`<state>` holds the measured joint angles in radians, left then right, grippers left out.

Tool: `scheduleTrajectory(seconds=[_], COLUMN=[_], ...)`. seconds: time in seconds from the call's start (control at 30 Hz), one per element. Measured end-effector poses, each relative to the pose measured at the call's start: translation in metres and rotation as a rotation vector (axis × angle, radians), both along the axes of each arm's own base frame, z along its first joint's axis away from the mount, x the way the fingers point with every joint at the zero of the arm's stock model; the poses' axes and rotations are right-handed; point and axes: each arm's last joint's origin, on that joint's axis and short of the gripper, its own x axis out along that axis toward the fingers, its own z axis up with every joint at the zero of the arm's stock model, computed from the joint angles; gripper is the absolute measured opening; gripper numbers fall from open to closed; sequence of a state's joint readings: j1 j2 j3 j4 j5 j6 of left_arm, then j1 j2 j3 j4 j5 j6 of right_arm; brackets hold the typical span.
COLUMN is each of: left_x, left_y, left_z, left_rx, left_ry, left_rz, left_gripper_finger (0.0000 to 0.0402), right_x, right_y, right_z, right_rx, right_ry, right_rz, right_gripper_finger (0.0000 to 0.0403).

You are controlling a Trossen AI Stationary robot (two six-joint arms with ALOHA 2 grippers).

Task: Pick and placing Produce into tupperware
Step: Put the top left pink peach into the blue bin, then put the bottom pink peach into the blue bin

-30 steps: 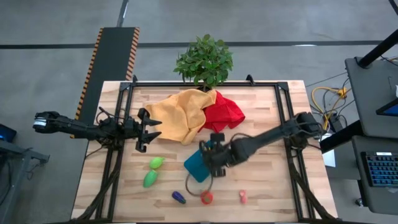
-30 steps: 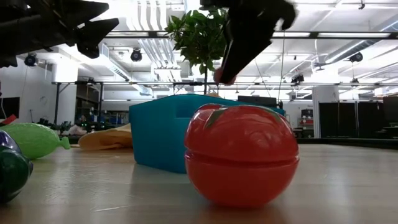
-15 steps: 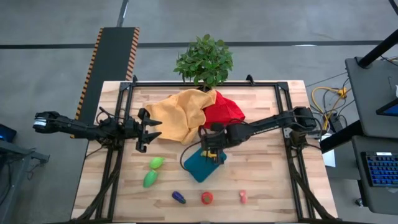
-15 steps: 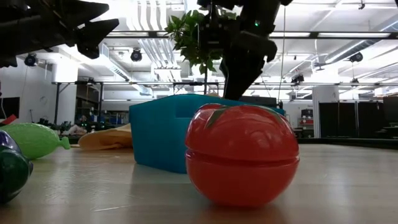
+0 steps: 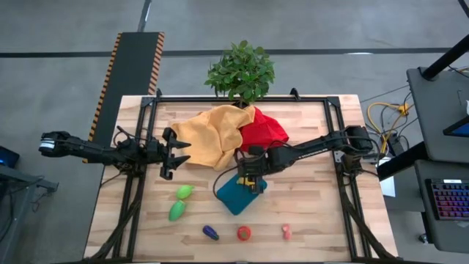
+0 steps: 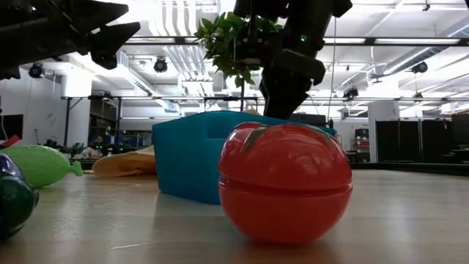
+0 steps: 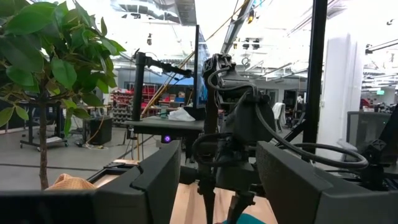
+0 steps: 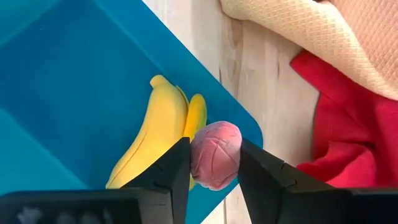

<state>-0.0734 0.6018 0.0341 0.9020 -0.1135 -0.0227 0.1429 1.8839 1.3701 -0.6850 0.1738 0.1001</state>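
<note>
Pink berry [image 8: 215,154] pinched in right tool [image 8: 213,163] over tupperware [image 5: 233,196]; banana [image 8: 154,140] lies diagonal inside; left tool [image 5: 178,152] parted, empty.

A: Overhead view evenly lit, table [image 5: 308,147] bright, shadows soft and short under the arms.

B: Low view backlit. Ceiling lamps [image 6: 163,64] glare; arms read as near-silhouettes. Tomato [image 6: 284,182] close to the lens, glossy highlight on top (slightly soft).

A: Left wrist view: white blown-out patches overhead, plant leaves [image 7: 53,56] blurred up close.

B: Right wrist view bright, flat; own fingers [image 8: 163,177] out of focus.
</note>
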Motion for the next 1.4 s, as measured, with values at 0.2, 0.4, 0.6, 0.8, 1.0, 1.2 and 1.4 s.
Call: scheduleTrajectory(seconds=[0.2,0.4,0.6,0.8,1.0,1.2,1.4], left_x=[0.000,0.000,0.000,0.000,0.000,0.001,0.002], left_y=[0.000,0.000,0.000,0.000,0.000,0.000,0.000], left_z=[0.000,0.000,0.000,0.000,0.000,-0.001,-0.003], left_rx=[0.000,0.000,0.000,0.000,0.001,0.001,0.003], left_ry=[0.000,0.000,0.000,0.000,0.005,0.010,0.027], left_rz=[0.000,0.000,0.000,0.000,0.000,-0.001,0.000], left_gripper_finger=[0.0196,0.0196,0.0196,0.0196,0.0196,0.0196,0.0196], right_x=[0.002,0.002,0.002,-0.005,-0.028,-0.055,-0.085], right_y=[0.001,0.000,0.000,0.000,0.015,0.052,0.092], right_z=[0.001,0.001,0.001,0.003,0.028,0.057,0.077], right_rx=[0.002,0.000,0.000,0.007,0.090,0.133,0.186], right_ry=[-0.021,-0.020,-0.019,0.024,0.062,0.027,-0.007], right_rz=[0.004,0.003,0.003,-0.022,-0.061,0.012,0.067], right_gripper_finger=[0.0134,0.0143,0.0138,0.0129,0.0119,0.0111,0.0110])
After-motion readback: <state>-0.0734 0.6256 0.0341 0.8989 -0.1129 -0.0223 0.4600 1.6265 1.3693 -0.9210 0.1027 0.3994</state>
